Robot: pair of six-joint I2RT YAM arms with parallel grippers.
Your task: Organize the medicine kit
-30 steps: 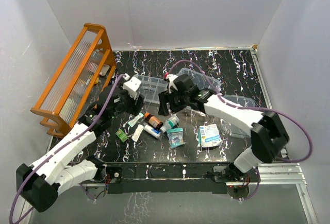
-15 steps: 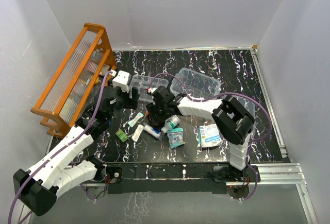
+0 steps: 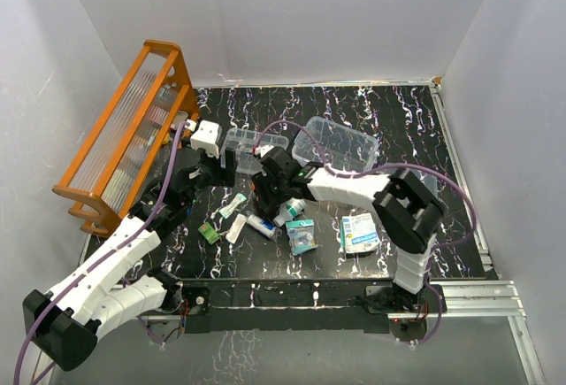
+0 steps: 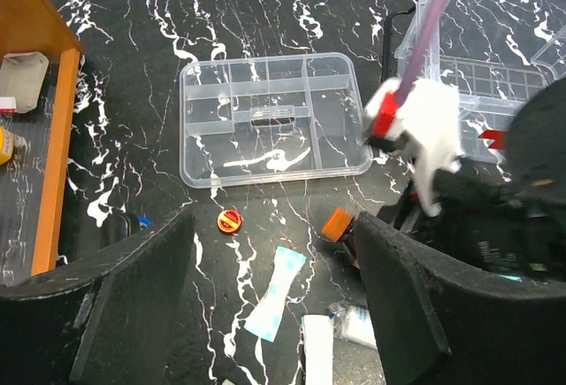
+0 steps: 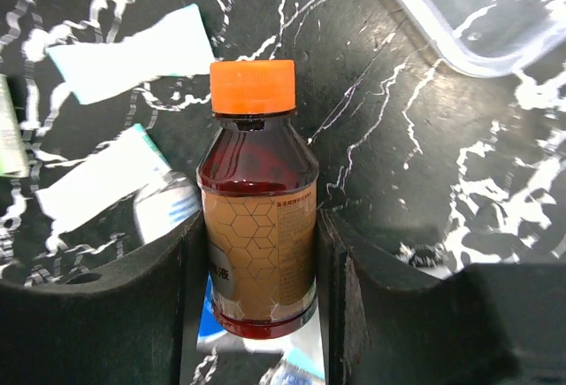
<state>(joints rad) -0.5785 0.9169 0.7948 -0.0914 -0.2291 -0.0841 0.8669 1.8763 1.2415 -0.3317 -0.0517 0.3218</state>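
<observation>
Medicine kit [image 3: 340, 142] sits toward the back of the table [image 3: 416, 119], w/ the divided tray [image 4: 265, 146] just beside it on the left. My right gripper [image 5: 261, 226] is down at the loose pile in front of the kit. Its jaws press against both sides of the amber bottle [image 5: 259, 181], which looks to be lying on its side, orange cap pointing away from the wrist. I read that as gripped. My left gripper [image 4: 272, 226] hangs spread wide and empty above a white sachet [image 4: 276, 281], near the other arm

Worries from here:
- Bottle is round, smooth and held low on the body, so it may roll or tip cap-down on the lift
- A white tube [image 5: 97, 181] lies right by one finger and could get dragged along
- Purple cable [image 4: 435, 0] runs past the kit's edge and might snag it on the carry
- Arms are close, so there's a bump risk if both move at once
</observation>
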